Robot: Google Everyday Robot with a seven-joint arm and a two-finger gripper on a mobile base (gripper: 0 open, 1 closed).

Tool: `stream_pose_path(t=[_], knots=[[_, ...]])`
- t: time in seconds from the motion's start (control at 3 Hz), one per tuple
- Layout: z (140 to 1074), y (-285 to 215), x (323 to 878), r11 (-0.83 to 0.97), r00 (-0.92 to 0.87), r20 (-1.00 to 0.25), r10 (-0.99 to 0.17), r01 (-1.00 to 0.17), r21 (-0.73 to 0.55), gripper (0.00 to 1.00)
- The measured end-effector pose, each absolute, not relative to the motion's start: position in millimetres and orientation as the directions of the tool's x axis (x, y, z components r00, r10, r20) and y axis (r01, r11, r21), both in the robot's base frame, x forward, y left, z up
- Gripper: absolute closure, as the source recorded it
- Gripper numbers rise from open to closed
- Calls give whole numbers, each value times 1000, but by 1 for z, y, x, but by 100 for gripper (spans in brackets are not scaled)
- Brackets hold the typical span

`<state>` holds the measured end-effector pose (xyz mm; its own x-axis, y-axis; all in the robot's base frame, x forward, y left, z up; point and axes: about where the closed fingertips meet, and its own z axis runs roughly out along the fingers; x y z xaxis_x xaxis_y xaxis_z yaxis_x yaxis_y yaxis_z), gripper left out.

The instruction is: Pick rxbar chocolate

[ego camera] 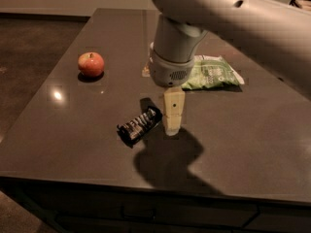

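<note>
The rxbar chocolate (140,125) is a small flat black bar with white lettering. It lies at an angle on the dark table (73,140), near the front middle. My gripper (173,125) hangs from the grey arm, pointing down, just right of the bar's right end and close above the table. Its cream fingers (174,109) stand wide apart. The gripper holds nothing that I can see.
A red apple (91,64) sits at the left of the table. A green-and-white chip bag (212,72) lies behind my arm at the right. The table's front edge runs near the bottom of the view; dark floor lies to the left.
</note>
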<state>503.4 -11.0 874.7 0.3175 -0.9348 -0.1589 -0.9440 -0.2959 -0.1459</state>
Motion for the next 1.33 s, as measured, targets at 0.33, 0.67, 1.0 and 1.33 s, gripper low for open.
stream_pose_path(t=[0.33, 0.67, 1.0, 1.33], knots=[[853, 6, 494, -386, 400, -141, -906, -915, -113, 0], [839, 16, 487, -445, 452, -121, -884, -892, -76, 16], [829, 22, 483, -479, 481, -102, -871, -877, -45, 41], [832, 23, 482, -484, 485, -95, -869, -874, -36, 64]])
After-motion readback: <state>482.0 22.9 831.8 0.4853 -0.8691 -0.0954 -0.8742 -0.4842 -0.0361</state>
